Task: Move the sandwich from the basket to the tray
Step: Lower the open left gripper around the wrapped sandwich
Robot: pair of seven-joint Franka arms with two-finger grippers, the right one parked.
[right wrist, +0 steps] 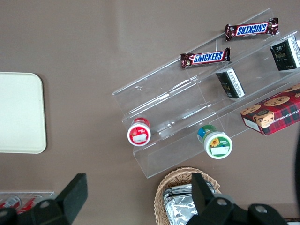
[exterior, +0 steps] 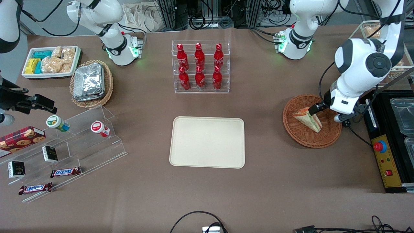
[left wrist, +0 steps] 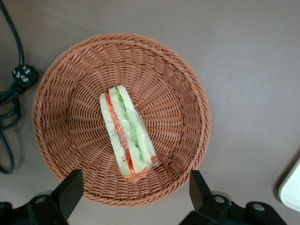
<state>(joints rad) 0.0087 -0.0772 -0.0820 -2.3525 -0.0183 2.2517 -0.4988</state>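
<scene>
The gripper (left wrist: 132, 187) hovered above the basket (left wrist: 70, 93), jaws spread wide and empty. The sandwich (left wrist: 127, 132) lay inside. Descending straight, centred over the wedge's flat sides, would likely grip best.

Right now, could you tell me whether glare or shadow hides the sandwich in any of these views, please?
Front view: even light; the arm partly covers the sandwich in the basket. Left wrist view: the wrap shows slight sheen, layers stay readable, the open pincer hovers above it. Right wrist view: reflections on the acrylic stand only.
</scene>
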